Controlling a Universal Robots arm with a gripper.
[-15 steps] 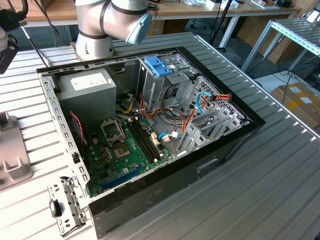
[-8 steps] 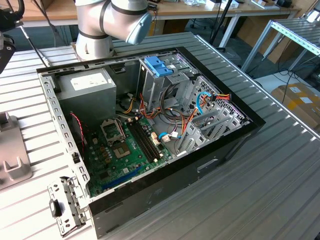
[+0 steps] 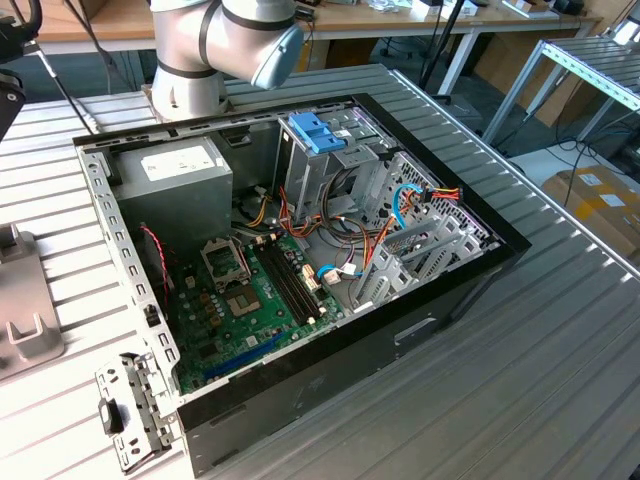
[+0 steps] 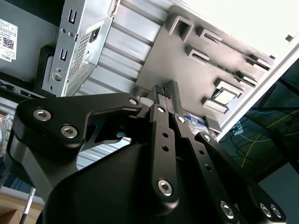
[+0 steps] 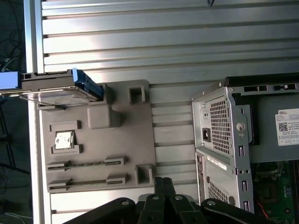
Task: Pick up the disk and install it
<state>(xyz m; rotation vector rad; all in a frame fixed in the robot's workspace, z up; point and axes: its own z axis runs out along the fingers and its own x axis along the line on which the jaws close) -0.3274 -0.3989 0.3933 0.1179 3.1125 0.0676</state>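
In the first wrist view the disk (image 5: pixel 58 87), a dark flat drive in a bright blue carrier, stands on edge at one corner of a grey fixture plate (image 5: pixel 126 135) on the slatted table. My gripper (image 5: pixel 162 184) hangs over the plate's opposite edge, well apart from the disk, with its black fingertips pressed together and nothing between them. In the second wrist view the gripper (image 4: pixel 164 92) is likewise shut above the grey fixture plate (image 4: pixel 159 60), and a blue-and-white labelled piece, likely the disk (image 4: pixel 195 120), peeks out behind the finger links.
The open computer case (image 3: pixel 470 275) fills the table's middle, with a grey power supply (image 3: pixel 175 170), a motherboard (image 3: pixel 255 300) and a light-blue bracket (image 3: pixel 317 130) on the drive cage. A small square chip (image 5: pixel 64 139) sits in a fixture pocket. The case's rear corner (image 5: pixel 224 135) lies beside the plate.
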